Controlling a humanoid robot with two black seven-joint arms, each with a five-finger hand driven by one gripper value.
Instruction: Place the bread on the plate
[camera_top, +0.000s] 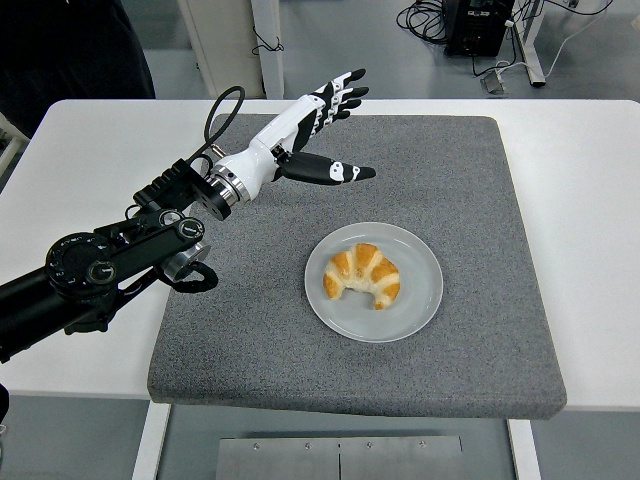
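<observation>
Background: a grey floor with white furniture legs, a dark unit (478, 22) with loose cables at the top right, and a dark-clothed person (70, 45) at the top left corner.

Worktop (95, 170): white, spanning the full width of the view, near edge at the bottom.

Mat (450, 180): grey, felt-like, roughly square with rounded corners, lying flat on the worktop and covering its central part. Its front edge reaches the worktop's near edge.

Arm: 1 black arm enters from the left edge and runs diagonally up and to the right over the worktop's left side and the mat's left edge. A black cable loops above its wrist joint.

Left robot hand (318, 125): white shell with black finger joints, raised over the far left part of the mat. All 5 fingers are spread apart and extended; the 4 fingers point up and right towards the mat's far edge, and the thumb (335, 171) juts out to the right. It holds nothing and is well apart from the plate.

Plate (420, 300): round, pale grey, resting on the mat just right of centre.

Bread (363, 275): 1 golden-brown croissant, curved, lying on the plate slightly left of its middle, entirely within the rim. Nothing touches it.
</observation>
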